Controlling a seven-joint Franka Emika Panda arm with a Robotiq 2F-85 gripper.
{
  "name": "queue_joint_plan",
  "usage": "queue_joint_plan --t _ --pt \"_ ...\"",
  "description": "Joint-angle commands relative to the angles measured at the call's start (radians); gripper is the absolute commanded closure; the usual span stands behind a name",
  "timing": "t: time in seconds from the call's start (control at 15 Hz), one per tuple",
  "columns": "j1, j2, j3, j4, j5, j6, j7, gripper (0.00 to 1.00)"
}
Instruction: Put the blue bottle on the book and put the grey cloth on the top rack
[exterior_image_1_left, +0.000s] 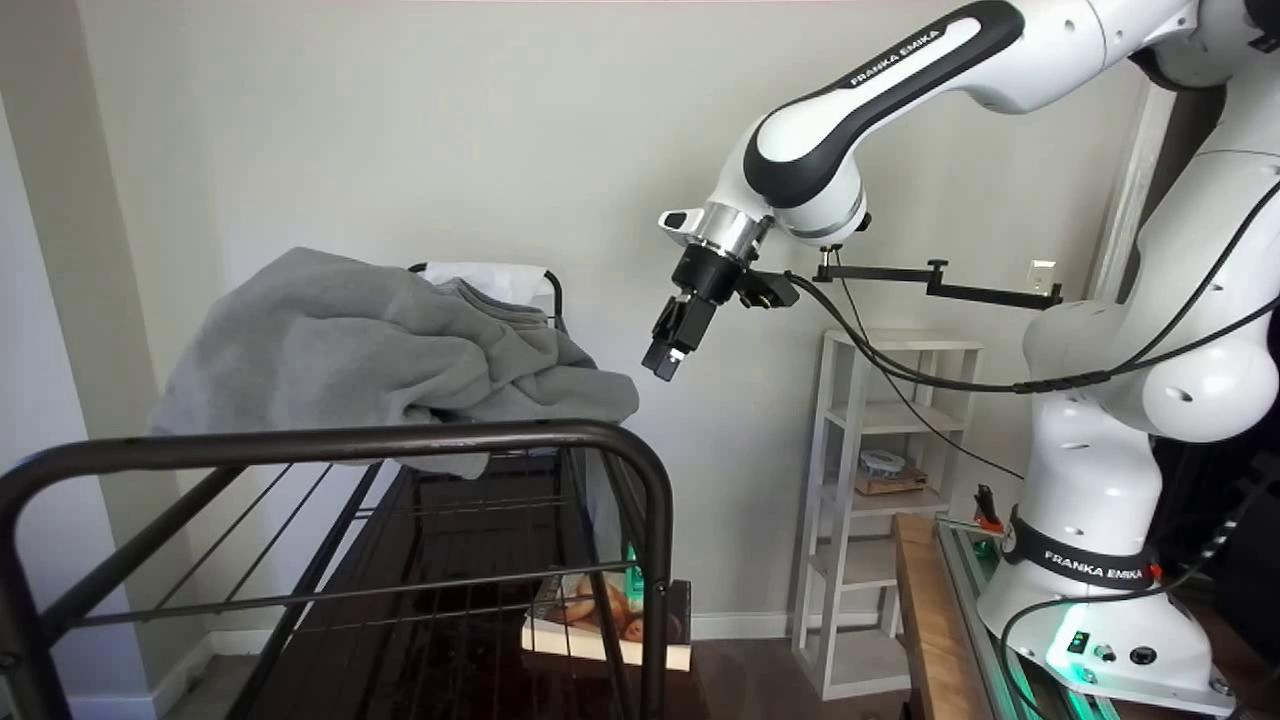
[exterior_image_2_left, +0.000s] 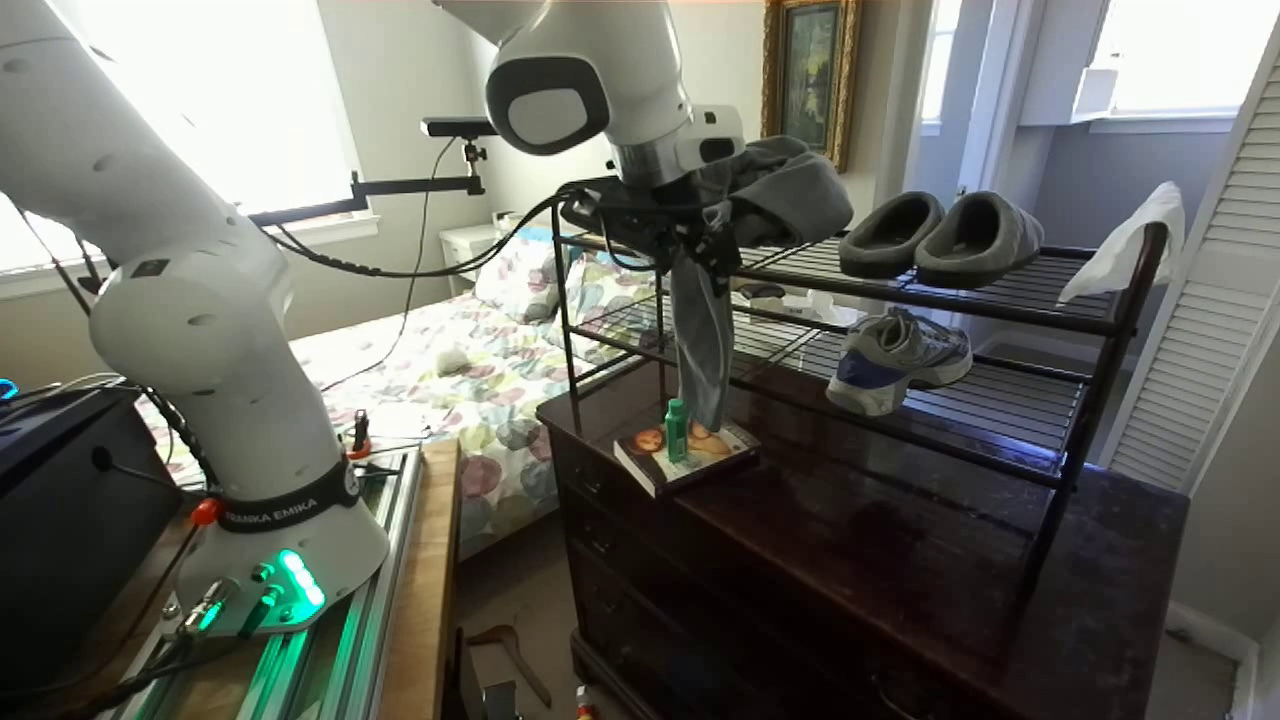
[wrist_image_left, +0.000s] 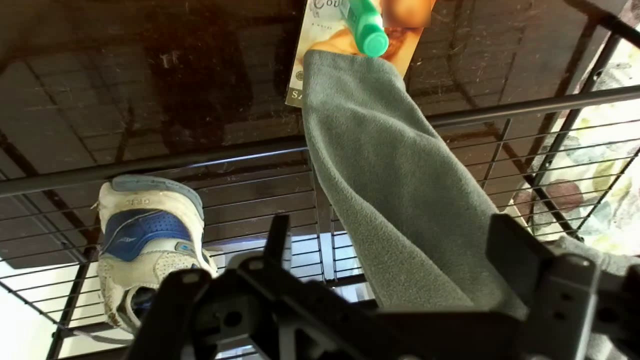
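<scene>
Since the bottle (exterior_image_2_left: 676, 432) (greener than the task's blue) is stood upright on the book (exterior_image_2_left: 712, 458), the first step can be judged done and the cloth step in hand. The grey cloth (exterior_image_1_left: 340, 340) is bunched on the top rack (exterior_image_2_left: 1000, 308), but one long end (exterior_image_2_left: 703, 345) is draped down the near side towards the book. In an exterior view the gripper (exterior_image_1_left: 664, 361) is seen just right of the cloth, its fingers (wrist_image_left: 515, 255) spread wide, no fabric being seen gripped. Probably the long end must next be pinched and lifted clear of the bottle onto the top rack. Whether that end touches the book cannot be told; the bottle is partly covered by a rack leg (exterior_image_1_left: 656, 600) in an exterior view and cut off in the wrist view, and some cloth is hidden behind the arm (exterior_image_2_left: 600, 80).
</scene>
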Motion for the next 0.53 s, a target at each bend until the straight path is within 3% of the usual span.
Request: queue_joint_plan --t 0.0,0.2,0.47 --pt "0.066 0.019 -0.059 -0.003 0.077 -0.01 -0.098 0.0" --pt "0.106 0.053 -0.098 0.012 0.19 -0.035 -0.227 0.0" --pt "0.089 0.103 -0.09 0.031 0.335 -0.065 -0.371 0.0"
